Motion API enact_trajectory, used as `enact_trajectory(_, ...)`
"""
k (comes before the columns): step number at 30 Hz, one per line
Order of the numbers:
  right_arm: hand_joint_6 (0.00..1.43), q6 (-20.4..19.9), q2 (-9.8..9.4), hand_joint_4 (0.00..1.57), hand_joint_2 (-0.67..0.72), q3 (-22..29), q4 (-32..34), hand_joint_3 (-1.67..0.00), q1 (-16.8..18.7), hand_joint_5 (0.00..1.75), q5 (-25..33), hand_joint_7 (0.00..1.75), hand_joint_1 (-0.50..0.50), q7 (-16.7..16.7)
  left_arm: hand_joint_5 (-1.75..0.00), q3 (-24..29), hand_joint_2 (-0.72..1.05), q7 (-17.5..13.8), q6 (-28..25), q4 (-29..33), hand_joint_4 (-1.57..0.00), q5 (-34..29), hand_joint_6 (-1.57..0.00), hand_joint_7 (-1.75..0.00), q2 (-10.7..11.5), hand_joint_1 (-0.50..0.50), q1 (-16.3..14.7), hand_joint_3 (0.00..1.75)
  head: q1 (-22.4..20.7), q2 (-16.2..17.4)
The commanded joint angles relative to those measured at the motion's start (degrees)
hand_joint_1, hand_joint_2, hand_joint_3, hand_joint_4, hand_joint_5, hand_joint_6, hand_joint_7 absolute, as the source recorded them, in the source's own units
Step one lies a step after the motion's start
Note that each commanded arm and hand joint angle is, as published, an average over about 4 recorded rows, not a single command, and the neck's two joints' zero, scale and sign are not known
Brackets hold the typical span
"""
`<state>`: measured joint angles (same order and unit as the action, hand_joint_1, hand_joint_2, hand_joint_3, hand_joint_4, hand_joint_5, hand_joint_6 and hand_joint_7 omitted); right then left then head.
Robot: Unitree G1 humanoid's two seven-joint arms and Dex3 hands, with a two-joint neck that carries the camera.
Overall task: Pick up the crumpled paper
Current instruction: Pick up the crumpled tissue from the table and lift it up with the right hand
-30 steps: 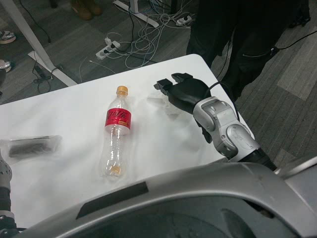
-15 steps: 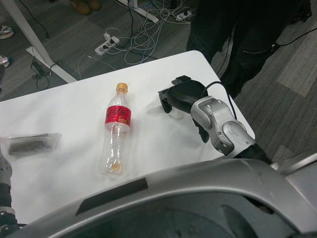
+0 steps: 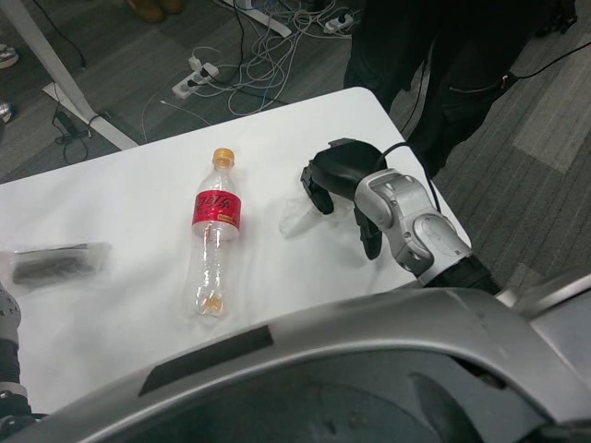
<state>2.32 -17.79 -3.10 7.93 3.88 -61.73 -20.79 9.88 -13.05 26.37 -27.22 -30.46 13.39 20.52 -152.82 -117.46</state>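
While its silver forearm reaches over the bench's [image 3: 111,203] right edge, the right robot hand [image 3: 334,175] curls downward, fingers touching the paper [image 3: 297,216]; grip unclear.

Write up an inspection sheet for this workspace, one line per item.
Surface: white table, rounded far corner.
Job's things: crumpled paper, pale against the table, at the right hand's fingertips; whether it is gripped cannot be told.
Clutter: plastic bottle lying flat, red label, orange cap; dark packet near the left edge.
Hands: right hand curled down over the paper; left hand nothing seen, only a bit of the left forearm.
Cables: black cable at the right wrist; tangled cords and power strips on the floor.
Surroundings: person in dark clothes standing past the corner; grey carpet.
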Motion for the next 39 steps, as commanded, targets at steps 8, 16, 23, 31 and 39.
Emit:
enact_trajectory(8, 0.49, -5.3, 1.68, 0.38, 0.28, 4.9, -7.9, -0.24, -2.0, 0.87, 5.5, 1.68, 0.21, -0.1, 0.0, -0.3, 0.69, 0.1, 0.6, -0.7, -0.22, -0.5, 0.0, 0.0, -0.2, -0.41, -0.5, 0.0, 0.3, 0.1)
enact_trajectory(16, 0.01, -9.3, 1.97, 0.46, 0.22, 7.4, -12.4, -0.3, -3.1, 0.97, 12.4, 1.69, 0.26, -1.8, 0.0, -0.7, 0.69, 0.1, 0.6, -0.9, -0.22, -0.6, 0.0, 0.0, -0.2, -0.41, -0.2, 0.0, 0.6, 0.1)
enact_trajectory(23, 0.01, -15.6, 2.14, 0.34, 0.22, 8.9, -17.6, -0.5, -3.7, 0.95, 14.9, 1.68, 0.44, -1.9, 0.0, -1.2, 0.69, 0.1, 0.6, -1.0, -0.26, -0.7, 0.0, 0.0, -0.2, -0.41, 0.0, 0.0, 0.6, 0.0)
enact_trajectory(31, 0.02, -22.6, 2.47, 0.04, 0.11, 12.1, -22.6, -1.21, -3.9, 0.46, 14.4, 1.68, 0.5, -1.7, 0.0, -1.5, 0.69, 0.1, 0.6, -1.1, -0.26, -0.8, 0.0, 0.0, -0.2, -0.38, 0.0, 0.0, 0.5, 0.3)
enact_trajectory(39, 0.0, -33.4, 3.73, 0.0, 0.01, 15.9, -28.7, -1.21, -4.0, 0.07, 15.1, 1.54, 0.5, 5.6, 0.0, -1.7, 0.69, 0.1, 0.6, -1.1, -0.24, -0.9, 0.0, 0.0, -0.2, -0.35, 0.2, 0.0, 0.6, 0.5)
